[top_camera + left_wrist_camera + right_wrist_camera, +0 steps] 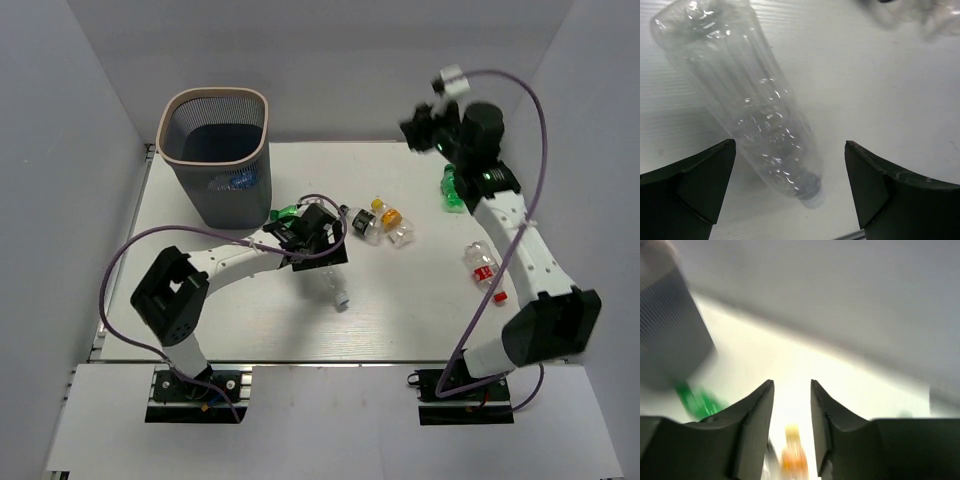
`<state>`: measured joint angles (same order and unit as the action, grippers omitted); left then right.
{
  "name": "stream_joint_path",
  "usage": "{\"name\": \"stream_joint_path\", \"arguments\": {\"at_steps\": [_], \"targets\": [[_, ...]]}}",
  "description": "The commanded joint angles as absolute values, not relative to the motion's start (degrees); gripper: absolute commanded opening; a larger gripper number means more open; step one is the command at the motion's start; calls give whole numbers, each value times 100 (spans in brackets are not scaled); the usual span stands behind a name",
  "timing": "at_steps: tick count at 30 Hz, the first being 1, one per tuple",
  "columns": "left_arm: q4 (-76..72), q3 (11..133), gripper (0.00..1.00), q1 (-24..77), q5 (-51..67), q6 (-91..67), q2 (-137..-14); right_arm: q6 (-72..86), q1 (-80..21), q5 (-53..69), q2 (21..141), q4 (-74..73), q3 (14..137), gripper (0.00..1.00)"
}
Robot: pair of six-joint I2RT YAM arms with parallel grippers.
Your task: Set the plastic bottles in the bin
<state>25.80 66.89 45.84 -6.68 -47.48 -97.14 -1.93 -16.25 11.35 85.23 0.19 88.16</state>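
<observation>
My left gripper (790, 150) hangs low over the table (900, 100) with its jaws spread wide and nothing gripped. A clear bottle (750, 100) lies on its side between them, cap end towards the camera, so I judge the jaws are set open to straddle it before closing. The bottle is colourless and ribbed, with a pale cap and no label that I can see, and it looks light and easily crushed. From overhead, the bin (225, 195), tall dark mesh with a pale rim, stands at the far left of the table, near enough for a short carry. Something blue shows through its mesh, possibly a bottle already inside, though I cannot be sure. My right gripper (792, 385) is high over the far right, jaws narrow and empty, and moving fast. Loose on the table lie a green bottle (285, 212) beside the bin, an orange-capped cluster (385, 222), a second green bottle (452, 188) and a red-labelled bottle (485, 268).
</observation>
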Motion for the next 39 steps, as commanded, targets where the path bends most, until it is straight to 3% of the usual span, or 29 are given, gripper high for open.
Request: {"name": "stream_joint_path", "arguments": {"at_steps": [1, 5, 9, 11, 14, 18, 22, 27, 29, 30, 31, 34, 37, 39], "targets": [[2892, 6951, 99, 4641, -1564, -5080, -9843, -606, -882, 1283, 7686, -1010, 7201, 43], [3252, 7233, 99, 4693, -1564, -5133, -10511, -510, -396, 1467, 6742, -1230, 5986, 46], [3190, 7444, 89, 4693, -1512, -5133, -10968, -466, -123, 1556, 6390, -1327, 5564, 55], [3190, 7619, 66, 4693, -1512, -5063, -11178, -527, 112, 1626, 6311, -1502, 5528, 66], [3243, 7787, 49, 4746, -1564, -4870, -11127, -685, 334, 1775, 6319, -1809, 5677, 83], [3190, 8199, 29, 4852, -1564, -4299, -10557, -949, 571, 1653, 6810, -2983, 6221, 90], [3540, 9364, 23, 4765, -1722, -3351, -9995, -1133, 1044, 1670, 7600, -3954, 6679, 90], [3875, 11088, 23, 4379, -2590, -2260, -9861, -1327, 1511, 1723, 7533, -4025, 6513, 90], [4173, 12169, 23, 4115, -2715, -1996, -10150, -1441, 1634, 1723, 7436, -4025, 6416, 80], [4279, 12512, 23, 3809, -2794, -1873, -10291, -1476, 1687, 1766, 7427, -4051, 6346, 71], [4376, 13038, 25, 3623, -2795, -1872, -10422, -1511, 1722, 1784, 7409, -4095, 6311, 46], [4325, 13359, 26, 2904, -2716, -1872, -10591, -1731, 1924, 1828, 7322, -4210, 6214, 19], [4236, 13359, 27, 2454, -2663, -1924, -10591, -1977, 2030, 1863, 7190, -4324, 6152, 26], [4315, 13298, 27, 2058, -2663, -1925, -10538, -2135, 2126, 1890, 7093, -4455, 6100, 50]]}}
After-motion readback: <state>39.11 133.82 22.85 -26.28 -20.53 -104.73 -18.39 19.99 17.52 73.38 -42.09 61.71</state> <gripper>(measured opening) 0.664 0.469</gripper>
